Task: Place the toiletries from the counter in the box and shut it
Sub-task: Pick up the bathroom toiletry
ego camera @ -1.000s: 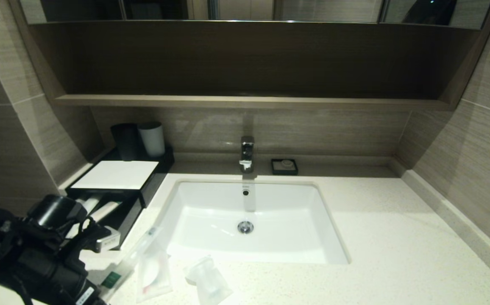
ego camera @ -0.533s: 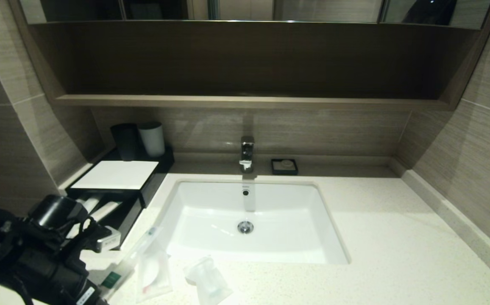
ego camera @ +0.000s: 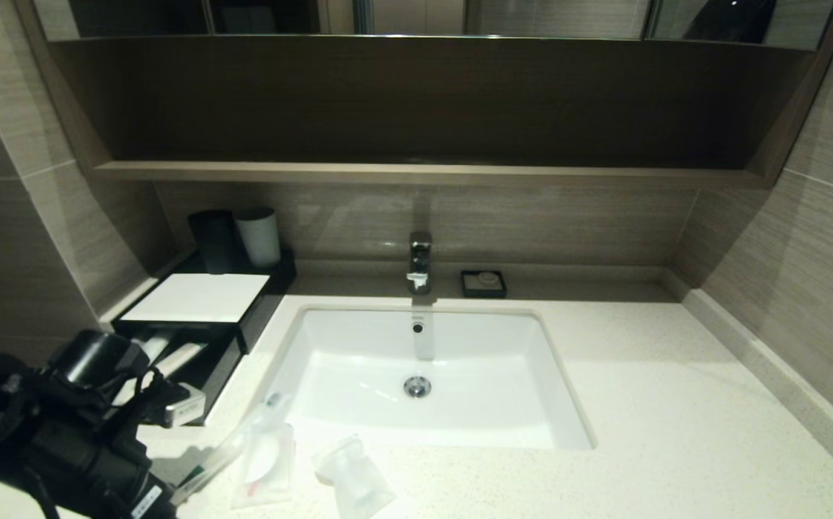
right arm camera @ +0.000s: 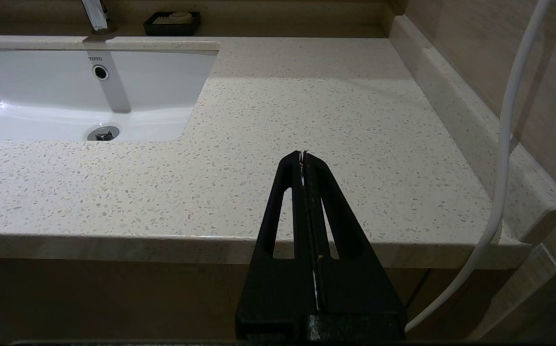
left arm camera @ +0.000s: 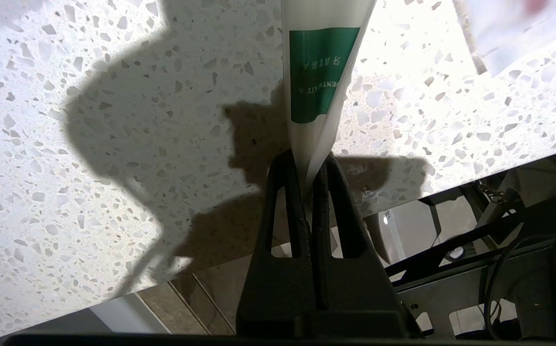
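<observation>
Head view: the left gripper (ego camera: 171,497) sits at the counter's (ego camera: 676,432) front left, holding a long toothbrush packet (ego camera: 233,447) that slants toward the sink (ego camera: 424,375); two more sachets (contents unclear) lie beside it, the open black box (ego camera: 193,346) behind.

Left wrist view: the fingers (left arm camera: 297,192) pinch the packet's (left arm camera: 321,72) green-labelled end.

Right wrist view: the right gripper (right arm camera: 303,156) hovers pressed together before the counter's (right arm camera: 307,120) edge.
</observation>
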Robot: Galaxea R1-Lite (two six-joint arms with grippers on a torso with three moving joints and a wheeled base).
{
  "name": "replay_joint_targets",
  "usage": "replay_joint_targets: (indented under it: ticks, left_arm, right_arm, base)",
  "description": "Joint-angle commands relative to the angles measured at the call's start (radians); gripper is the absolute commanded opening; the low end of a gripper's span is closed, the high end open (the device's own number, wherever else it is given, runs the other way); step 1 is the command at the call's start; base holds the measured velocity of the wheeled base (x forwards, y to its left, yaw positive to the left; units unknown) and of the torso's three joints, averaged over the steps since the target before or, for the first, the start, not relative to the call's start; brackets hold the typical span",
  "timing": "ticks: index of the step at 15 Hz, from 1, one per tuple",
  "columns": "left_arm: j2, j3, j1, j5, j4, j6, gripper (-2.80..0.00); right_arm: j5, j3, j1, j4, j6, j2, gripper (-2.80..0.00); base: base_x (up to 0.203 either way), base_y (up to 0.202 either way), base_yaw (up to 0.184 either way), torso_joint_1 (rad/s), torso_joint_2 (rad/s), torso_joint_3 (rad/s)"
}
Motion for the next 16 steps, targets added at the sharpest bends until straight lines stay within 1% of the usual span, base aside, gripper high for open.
replay_joint_targets:
  ticks: [1,10,16]
  left_arm:
    - [-0.01,-0.001,0.0,-0.001,0.003,0.003,-2.8]
    - [-0.088,-0.014,0.001,-0.005,0.004,-0.005,-2.8]
    - [-0.154,-0.048,0.001,-0.004,0.004,-0.111,-2.8]
  right_arm:
    - [0.0,0.002,0.0,0.0,0.0,0.0,-2.8]
    - [0.0,0.002,0.0,0.0,0.001,0.0,-2.8]
    - [0.0,0.002,0.0,0.0,0.0,0.0,-2.8]
  base:
    - [0.0,0.0,0.0,0.0,0.0,0.0]
    - [0.0,0.0,0.0,0.0,0.0,0.0]
    - [0.0,0.0,0.0,0.0,0.0,0.0]
